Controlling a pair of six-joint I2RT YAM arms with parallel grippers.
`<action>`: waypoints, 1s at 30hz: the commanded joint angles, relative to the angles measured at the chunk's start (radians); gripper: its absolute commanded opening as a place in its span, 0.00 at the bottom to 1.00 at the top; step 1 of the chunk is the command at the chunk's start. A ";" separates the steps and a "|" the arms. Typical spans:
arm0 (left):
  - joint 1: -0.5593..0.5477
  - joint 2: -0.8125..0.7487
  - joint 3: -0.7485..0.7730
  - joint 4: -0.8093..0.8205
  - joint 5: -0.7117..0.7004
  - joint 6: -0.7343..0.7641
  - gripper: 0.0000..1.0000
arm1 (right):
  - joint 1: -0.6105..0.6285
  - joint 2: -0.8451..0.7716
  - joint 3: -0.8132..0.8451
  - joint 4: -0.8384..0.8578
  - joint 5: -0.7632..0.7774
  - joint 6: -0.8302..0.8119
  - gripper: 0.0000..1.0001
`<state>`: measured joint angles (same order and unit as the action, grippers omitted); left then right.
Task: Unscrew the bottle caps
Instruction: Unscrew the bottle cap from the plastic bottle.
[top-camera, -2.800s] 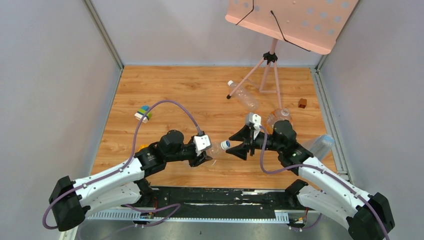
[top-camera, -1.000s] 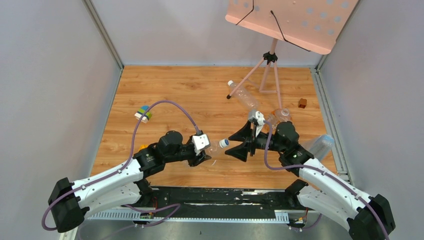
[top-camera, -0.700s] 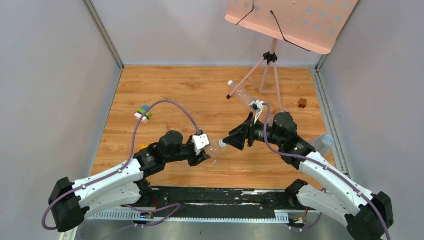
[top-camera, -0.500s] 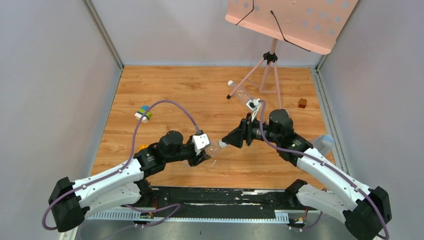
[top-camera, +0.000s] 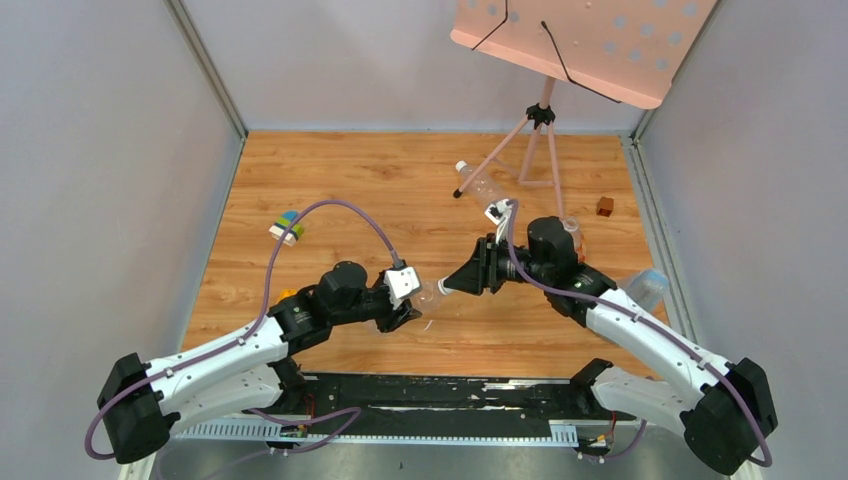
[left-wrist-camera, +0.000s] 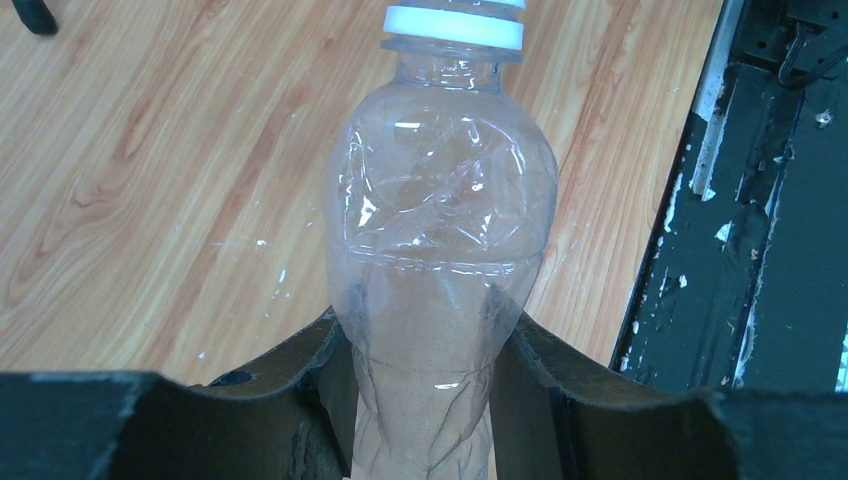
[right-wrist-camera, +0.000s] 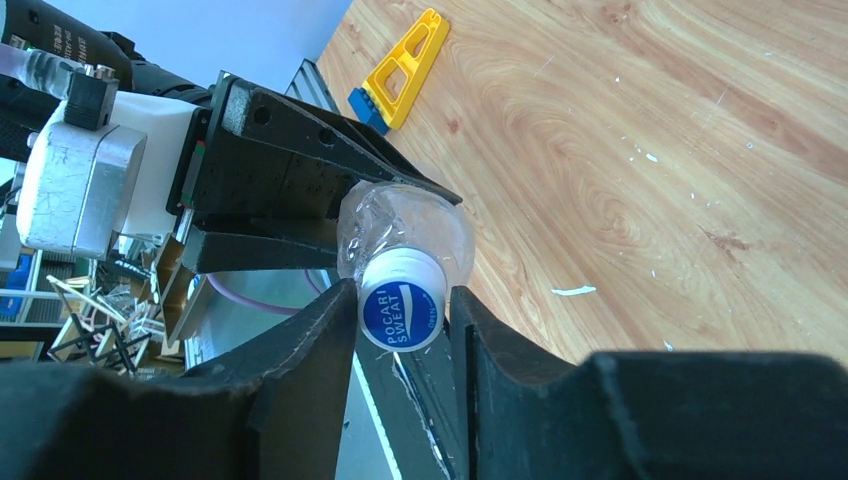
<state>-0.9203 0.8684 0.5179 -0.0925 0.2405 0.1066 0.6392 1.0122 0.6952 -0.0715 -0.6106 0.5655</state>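
Observation:
My left gripper (top-camera: 412, 306) is shut on the body of a clear plastic bottle (top-camera: 430, 297) and holds it above the floor, neck pointing right. In the left wrist view the bottle (left-wrist-camera: 440, 230) sits squeezed between both fingers, its white neck ring (left-wrist-camera: 455, 25) at the top. The bottle's cap (right-wrist-camera: 402, 312), white-sided with a blue top, shows in the right wrist view. My right gripper (right-wrist-camera: 403, 305) is closed round it, one finger on each side. From above, the right gripper (top-camera: 452, 285) meets the bottle's mouth.
A second capped bottle (top-camera: 482, 188) lies at the back by the pink stand's legs (top-camera: 540, 150). Another bottle (top-camera: 645, 288) lies at the right edge. A brown cube (top-camera: 605, 206), coloured blocks (top-camera: 287, 227) and a yellow piece (right-wrist-camera: 410, 62) lie on the wooden floor.
The right gripper was open at the bottle's cap; it has turned and closed round it. The left arm has kept the bottle still.

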 joint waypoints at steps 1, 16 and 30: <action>0.005 0.007 0.025 0.039 -0.001 -0.014 0.07 | 0.005 0.027 0.034 0.039 -0.026 0.009 0.35; 0.005 0.029 0.019 0.055 0.161 -0.010 0.12 | 0.005 -0.100 -0.171 0.211 -0.575 -0.856 0.04; 0.005 -0.011 0.023 0.003 0.150 0.015 0.15 | 0.005 -0.109 -0.107 0.161 -0.232 -0.540 0.64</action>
<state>-0.9199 0.8898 0.5179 -0.1284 0.4191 0.1131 0.6407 0.9318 0.5518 0.0864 -0.9596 -0.1535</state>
